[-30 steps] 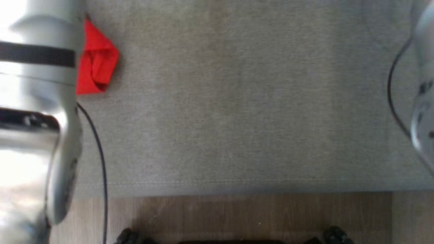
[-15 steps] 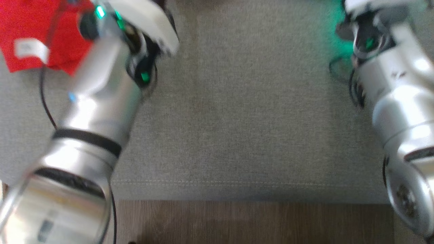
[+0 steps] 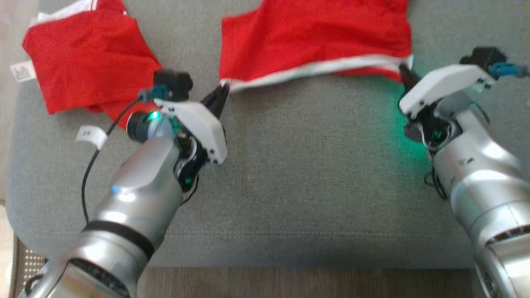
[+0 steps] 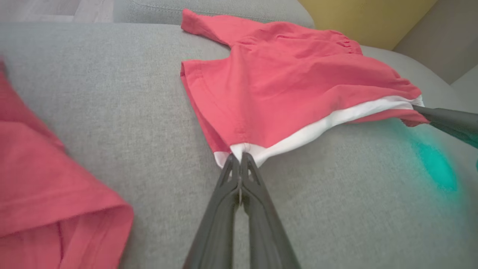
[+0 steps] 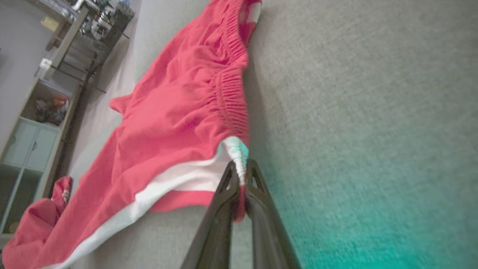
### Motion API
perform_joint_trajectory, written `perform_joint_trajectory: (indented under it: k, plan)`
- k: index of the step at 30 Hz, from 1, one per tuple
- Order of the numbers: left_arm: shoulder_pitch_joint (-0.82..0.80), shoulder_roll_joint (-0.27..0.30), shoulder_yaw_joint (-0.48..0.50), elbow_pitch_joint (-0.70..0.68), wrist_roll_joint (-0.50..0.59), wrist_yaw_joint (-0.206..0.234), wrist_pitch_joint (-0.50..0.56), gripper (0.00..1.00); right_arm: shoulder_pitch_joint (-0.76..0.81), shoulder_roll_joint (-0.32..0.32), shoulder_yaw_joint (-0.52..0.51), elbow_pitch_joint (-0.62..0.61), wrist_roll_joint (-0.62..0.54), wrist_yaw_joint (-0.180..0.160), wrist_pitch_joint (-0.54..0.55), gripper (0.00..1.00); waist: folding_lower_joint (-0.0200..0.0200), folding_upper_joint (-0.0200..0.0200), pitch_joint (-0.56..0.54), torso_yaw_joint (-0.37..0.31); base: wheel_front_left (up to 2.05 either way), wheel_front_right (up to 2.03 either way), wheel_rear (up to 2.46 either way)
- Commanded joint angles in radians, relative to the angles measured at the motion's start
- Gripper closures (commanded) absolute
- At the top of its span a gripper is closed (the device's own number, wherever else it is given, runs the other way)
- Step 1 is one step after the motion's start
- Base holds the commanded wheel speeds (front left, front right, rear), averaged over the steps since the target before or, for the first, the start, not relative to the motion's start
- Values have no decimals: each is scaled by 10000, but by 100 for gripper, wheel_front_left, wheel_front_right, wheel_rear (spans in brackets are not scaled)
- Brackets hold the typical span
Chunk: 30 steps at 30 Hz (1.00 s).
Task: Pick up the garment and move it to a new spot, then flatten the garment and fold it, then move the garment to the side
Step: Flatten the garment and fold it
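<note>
A big grey cushion (image 3: 314, 186) sits above a brown wood floor (image 3: 290, 283) in the head view. The red garment (image 3: 314, 37) has a white edge and lies spread out at the far side of the cushion. The left end effector (image 3: 222, 90) is closed tight on its near left corner. The right end effector (image 3: 402, 71) is closed tight on its near right corner. A second red cloth (image 3: 87, 70) lies bunched up to the left, apart from the garment. A white tag (image 3: 23, 71) at its edge has dark marks that are too blurry to read. A small white tag (image 3: 92, 135) shows just below that cloth, and its marks can't be read either.

In the left wrist view, the two dark fingers press together and pinch the white edge at the garment's corner.

In the right wrist view, the two fingers are shut on the end of the garment's stretchy band, with red cloth caught between them. Far behind stands a shelf (image 5: 33, 123).
</note>
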Motion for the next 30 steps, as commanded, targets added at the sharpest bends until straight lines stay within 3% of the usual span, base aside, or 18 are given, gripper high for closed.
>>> perform_joint_trajectory:
  k: [1, 15, 30]
  plan:
    - [-183, 358, 128, -294, -137, 3, -16, 100, 146, 32, 244, -217, -128, 71, 76, 100, 0, -1, -197, -29, 0, 0, 0]
    - [1454, 1101, -1206, -1076, -1003, 3, 614, 100, 1891, -503, 1806, -1285, -339, 71, 2007, 100, 0, -1, -1395, 22, 0, 0, 0]
    - [3128, 2417, -2266, -3341, -2153, 2, 1738, 100, 3127, -1642, 3007, -2934, 290, 71, 4852, 100, 0, -1, -2260, -322, 0, 0, 0]
